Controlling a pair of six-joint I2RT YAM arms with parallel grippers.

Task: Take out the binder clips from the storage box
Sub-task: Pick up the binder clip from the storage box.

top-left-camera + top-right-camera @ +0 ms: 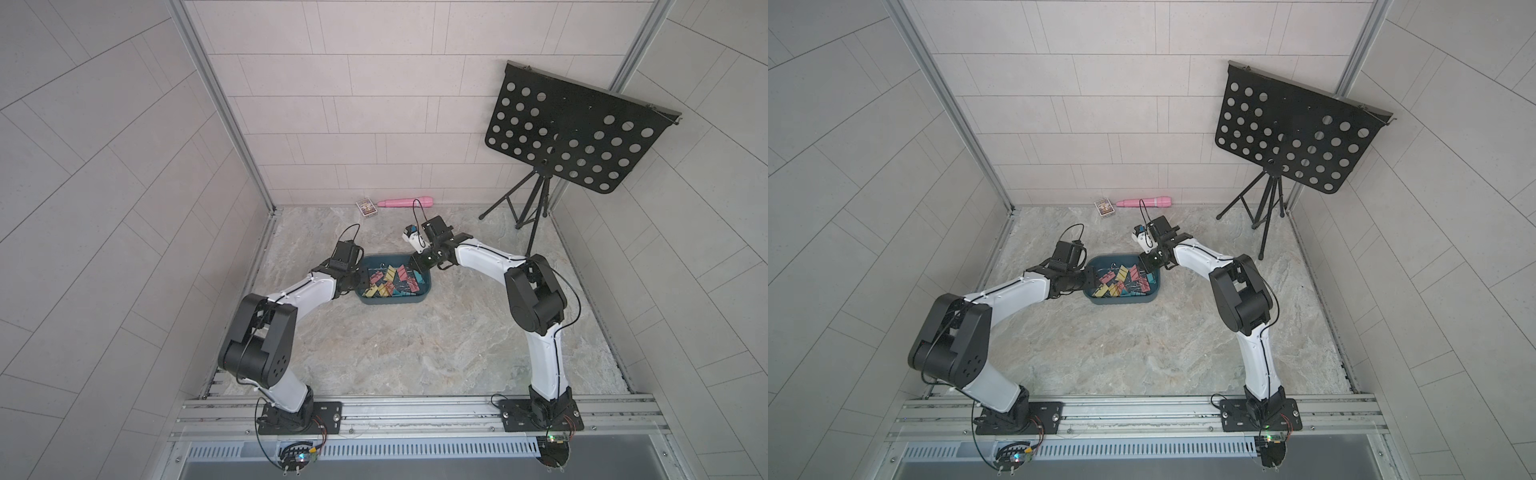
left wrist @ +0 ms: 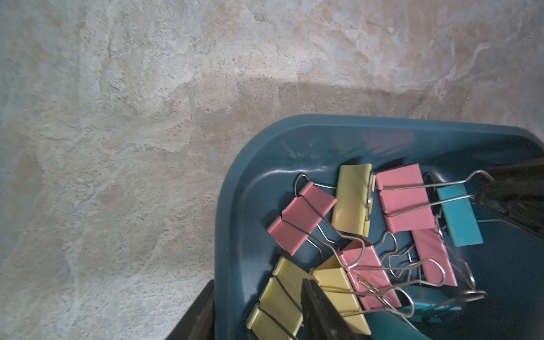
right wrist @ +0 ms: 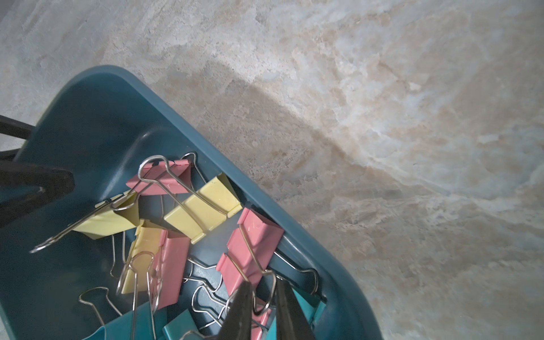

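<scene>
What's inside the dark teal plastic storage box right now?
Dark teal plastic storage box holds a jumble of pink, yellow and teal binder clips; the right hand reaches in and the left straddles the rim, hiding some clips beneath.

pink, yellow and teal binder clips lie jumbled inside the dark teal storage box.

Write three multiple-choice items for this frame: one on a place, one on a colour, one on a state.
1. Where are the binder clips?
A. on the floor
B. inside the storage box
C. on the music stand

2. What colour is the long cylinder by the back wall?
A. pink
B. green
C. black

3. What is the right gripper doing?
A. hanging far above the box
B. carrying the card box
C. straddling a pink clip's wire handle

Key: B, clips lie in the tub; A, plainly pink; C, wrist view shows fingers either side of the loop.
</scene>
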